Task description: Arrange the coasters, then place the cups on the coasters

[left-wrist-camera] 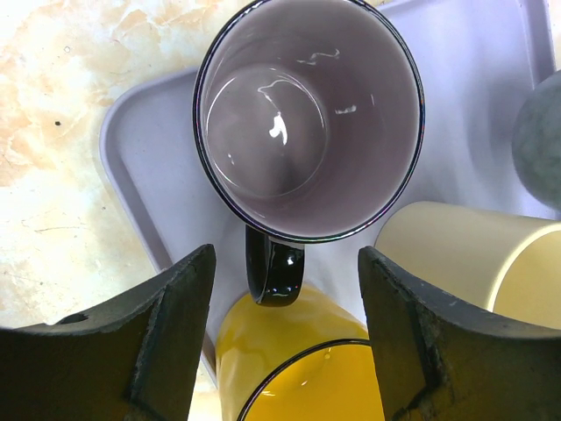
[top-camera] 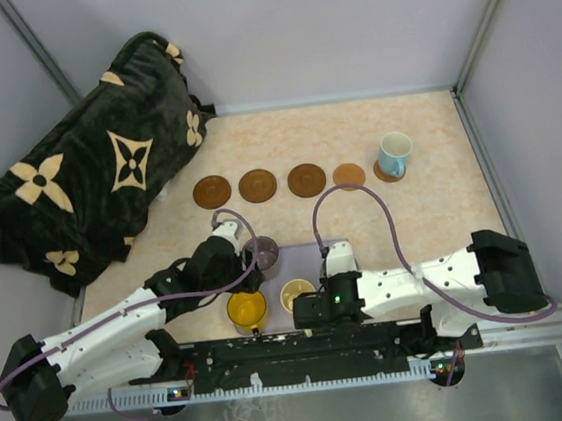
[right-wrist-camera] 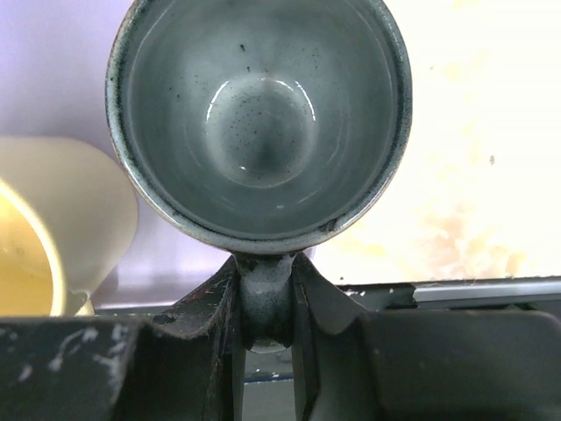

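Right wrist view showed your right fingers (right-wrist-camera: 206,333) clamped on the grey-green mug's (right-wrist-camera: 259,114) handle near the lavender tray's (right-wrist-camera: 53,70) right edge. A straight lift would have cleared the cream mug (right-wrist-camera: 61,219). Left fingers (left-wrist-camera: 166,333) stood apart.

Top view: grey-green cup (right-wrist-camera: 263,114) prob. hidden under right arm (top-camera: 419,281); yellow cup (left-wrist-camera: 289,342) cropped, left wrist.

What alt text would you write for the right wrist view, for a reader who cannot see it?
The right gripper pinches the handle of an empty grey-green cup, seen from above. A cream cup sits to its left on a lavender tray; pale marbled table lies to the right.
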Controlling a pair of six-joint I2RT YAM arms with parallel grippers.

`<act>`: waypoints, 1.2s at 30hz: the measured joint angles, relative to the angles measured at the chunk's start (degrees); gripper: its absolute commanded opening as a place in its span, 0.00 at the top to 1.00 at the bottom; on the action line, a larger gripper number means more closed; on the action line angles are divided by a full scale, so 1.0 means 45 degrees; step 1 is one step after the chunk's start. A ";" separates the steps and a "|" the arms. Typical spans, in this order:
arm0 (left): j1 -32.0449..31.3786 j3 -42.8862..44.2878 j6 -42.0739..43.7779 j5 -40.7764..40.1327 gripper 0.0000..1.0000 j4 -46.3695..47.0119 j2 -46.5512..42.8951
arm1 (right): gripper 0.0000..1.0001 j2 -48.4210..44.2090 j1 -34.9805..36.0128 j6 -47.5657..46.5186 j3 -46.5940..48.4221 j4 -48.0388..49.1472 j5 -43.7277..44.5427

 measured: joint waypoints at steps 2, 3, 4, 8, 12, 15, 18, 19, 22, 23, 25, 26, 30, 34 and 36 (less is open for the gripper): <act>0.0000 0.0000 0.0000 -0.0063 0.27 0.0005 -0.0044 | 1.00 0.0000 -0.0165 -0.0121 0.0228 -0.0189 0.0330; 0.0000 0.0000 0.0000 -0.0087 0.27 0.0000 -0.0068 | 1.00 -0.0010 -0.0291 -0.0209 0.0301 -0.0243 0.0471; 0.0000 0.0000 0.0000 -0.0102 0.27 0.0005 -0.0092 | 1.00 -0.0034 -0.0457 -0.0306 0.0369 -0.0272 0.0622; 0.0000 0.0000 0.0000 -0.0175 0.27 0.0010 -0.0126 | 1.00 -0.0452 -0.1282 -0.0933 0.0398 -0.0262 0.1229; 0.0000 0.0000 0.0024 -0.0243 0.27 0.0039 -0.0121 | 1.00 -0.1297 -0.2696 -0.2482 0.0369 0.0408 0.1851; 0.0000 0.0010 0.0087 -0.0316 0.27 0.0063 -0.0049 | 1.00 -0.2093 -0.4075 -0.4483 0.0141 0.1836 0.2195; 0.0000 0.0112 0.0146 -0.0398 0.27 0.0063 0.0175 | 1.00 -0.2769 -0.5629 -0.6834 -0.0253 0.3881 0.2293; 0.0000 0.0141 0.0155 -0.0423 0.27 0.0083 0.0233 | 1.00 -0.2866 -0.6101 -0.7509 -0.0389 0.4532 0.2273; 0.0000 0.0185 0.0243 -0.0520 0.27 0.0228 0.0350 | 1.00 -0.2856 -0.7674 -0.9670 -0.0787 0.6708 0.1982; 0.0000 0.0189 0.0291 -0.0529 0.27 0.0262 0.0374 | 1.00 -0.2769 -0.8228 -1.0365 -0.0860 0.7422 0.1797; -0.0005 0.0189 0.0364 -0.0578 0.26 0.0345 0.0432 | 1.00 -0.2497 -0.9039 -1.1400 -0.0899 0.8553 0.1530; -0.0010 0.0189 0.0393 -0.0612 0.26 0.0379 0.0461 | 1.00 -0.2297 -0.9398 -1.1895 -0.0899 0.9160 0.1409; -0.0063 0.0189 0.0457 -0.0753 0.25 0.0597 0.0588 | 1.00 -0.1219 -1.0652 -1.3702 -0.0899 1.1560 0.0690; -0.0112 0.0189 0.0466 -0.0840 0.24 0.0835 0.0714 | 1.00 -0.0068 -1.1448 -1.4848 -0.0884 1.3192 -0.0087; -0.0151 0.0209 0.0461 -0.0903 0.23 0.0991 0.0816 | 1.00 0.0471 -1.1798 -1.5232 -0.0850 1.3799 -0.0481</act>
